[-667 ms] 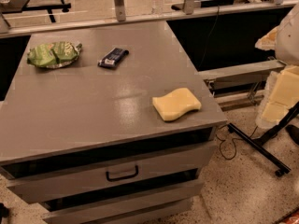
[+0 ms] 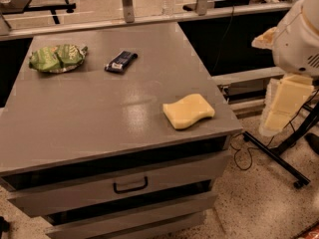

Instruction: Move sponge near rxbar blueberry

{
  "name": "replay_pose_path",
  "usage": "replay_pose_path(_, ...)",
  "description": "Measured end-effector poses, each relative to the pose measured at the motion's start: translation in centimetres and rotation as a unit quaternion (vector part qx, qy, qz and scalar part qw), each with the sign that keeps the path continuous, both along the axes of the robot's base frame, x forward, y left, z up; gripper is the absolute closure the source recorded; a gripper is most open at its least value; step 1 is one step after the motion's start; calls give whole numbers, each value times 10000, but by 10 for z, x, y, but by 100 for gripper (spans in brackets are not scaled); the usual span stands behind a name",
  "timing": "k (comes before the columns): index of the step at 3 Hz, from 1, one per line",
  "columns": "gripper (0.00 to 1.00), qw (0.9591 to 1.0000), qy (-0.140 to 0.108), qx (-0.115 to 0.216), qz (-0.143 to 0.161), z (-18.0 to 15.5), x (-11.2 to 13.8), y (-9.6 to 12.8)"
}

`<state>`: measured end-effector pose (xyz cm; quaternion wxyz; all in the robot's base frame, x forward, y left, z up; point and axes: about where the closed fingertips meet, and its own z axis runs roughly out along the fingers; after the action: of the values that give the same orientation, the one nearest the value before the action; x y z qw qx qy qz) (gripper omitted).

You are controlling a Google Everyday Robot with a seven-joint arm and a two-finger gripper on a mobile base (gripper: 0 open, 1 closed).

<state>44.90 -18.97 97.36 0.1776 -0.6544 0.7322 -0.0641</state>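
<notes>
Scanning from the side farthest from the gripper [image 2: 284,106]: finding a green chip bag [image 2: 57,57], crumpled, at the far back corner of the grey table [image 2: 99,118], of no concern to the job. Finding next, near that bag but not touching it, the rxbar blueberry [image 2: 121,61], flat in its dark wrapper with white marks, lying at a slant, well apart from the gripper. Coming closer: meeting the sponge [image 2: 189,111], pale yellow, flat on the tabletop near the front corner, nearest of the three to the gripper yet clear of it, and well apart from the bar. Reaching last the gripper itself, hanging off the table's side beyond the sponge, below the white arm [image 2: 299,34], with nothing seen in its grasp; fully open.

Judging the sponge light, soft and squashy, more likely to give under pressure than to slip; not fragile, so no harm from a firm squeeze. Best to come down from above and pinch across the narrow waist, at the inward curve of the wavy sides, midway along the block to keep either end from drooping. Expect compression before a sure hold. Lift clear rather than drag, to avoid foam catching on the surface. Set down beside the bar without nudging that thin wrapper, probably quick to slide at a touch.
</notes>
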Motion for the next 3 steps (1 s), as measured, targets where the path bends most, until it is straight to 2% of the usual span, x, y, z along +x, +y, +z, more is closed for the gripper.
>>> replay_pose_path(1, 0, 9956, -52, 127, 924, -27, 38, 42)
replay_pose_path(2, 0, 9901, 258, 260, 1354, -58, 61, 63)
replay_pose_path(3, 0, 9834, 619, 452, 1642, -86, 77, 79)
